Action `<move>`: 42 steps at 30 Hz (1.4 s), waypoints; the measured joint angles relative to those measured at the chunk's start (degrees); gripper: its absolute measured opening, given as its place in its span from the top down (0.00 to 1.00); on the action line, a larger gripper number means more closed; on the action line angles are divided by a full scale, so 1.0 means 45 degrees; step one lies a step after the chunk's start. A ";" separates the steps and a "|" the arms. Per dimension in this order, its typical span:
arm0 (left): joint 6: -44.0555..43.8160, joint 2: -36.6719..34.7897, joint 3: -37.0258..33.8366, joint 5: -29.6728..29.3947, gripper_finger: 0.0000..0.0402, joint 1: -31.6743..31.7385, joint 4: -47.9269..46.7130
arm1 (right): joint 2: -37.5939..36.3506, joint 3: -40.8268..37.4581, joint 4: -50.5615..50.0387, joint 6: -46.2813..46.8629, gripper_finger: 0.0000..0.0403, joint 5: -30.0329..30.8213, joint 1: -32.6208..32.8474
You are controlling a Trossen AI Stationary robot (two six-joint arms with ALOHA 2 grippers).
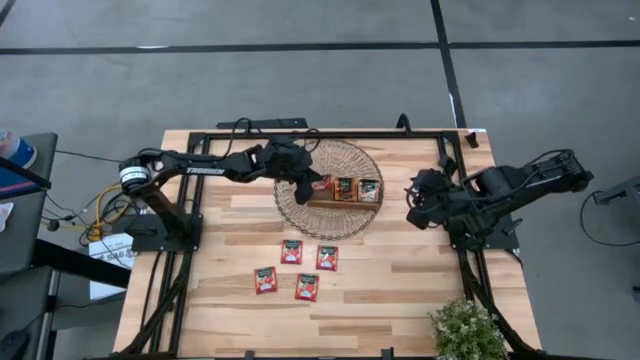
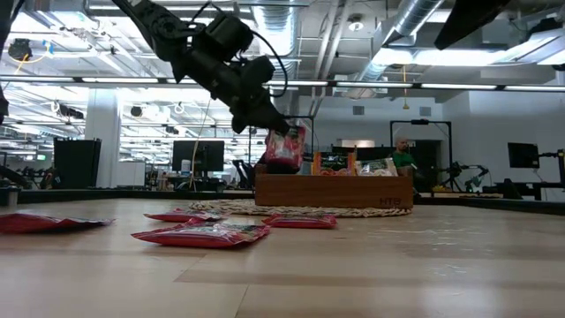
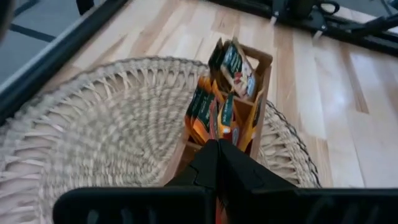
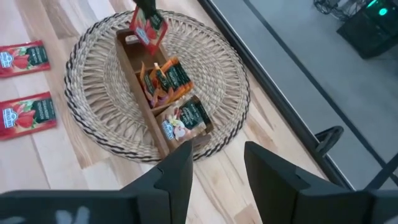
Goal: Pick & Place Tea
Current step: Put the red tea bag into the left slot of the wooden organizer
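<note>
Tea sachets lie in two places on the pale wooden table (image 1: pixel 400 270). Four flat red-orange square sachets (image 1: pixel 291 251) rest loose on the near middle of the boards, close together but apart. More sachets, orange and pale beige with dark label bands, stand upright in the middle and right compartments of the brown three-compartment wooden tray (image 4: pixel 163 146), which sits on a round woven wicker mat (image 1: pixel 298 206) at the far middle of the table. The left gripper (image 2: pixel 281 124) hangs above the tray's left compartment, its fingers pinched together on the top edge of one red-orange sachet (image 2: pixel 286 147) that dangles just over that compartment. The right gripper (image 4: pixel 214 168) waits to the right of the mat, above bare table, fingers apart and holding nothing.
</note>
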 joint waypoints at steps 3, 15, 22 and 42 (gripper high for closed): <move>-0.0002 0.0372 -0.0001 0.0257 1.00 0.0002 0.0247 | 0.0000 0.0000 0.0186 -0.0013 0.66 -0.0107 -0.0092; 0.0658 0.0601 -0.0003 0.0803 1.00 0.0403 0.0222 | 0.0005 0.0000 0.0374 0.0050 0.67 -0.0644 -0.0077; 0.0766 0.0606 -0.0083 0.0907 1.00 0.0487 0.0599 | 0.0005 0.0000 0.0526 -0.0003 0.67 -0.0639 -0.0082; 0.0684 0.1422 -0.0097 0.1093 1.00 0.0565 0.1193 | 0.0010 0.0000 0.0649 -0.0011 0.67 -0.0668 -0.0053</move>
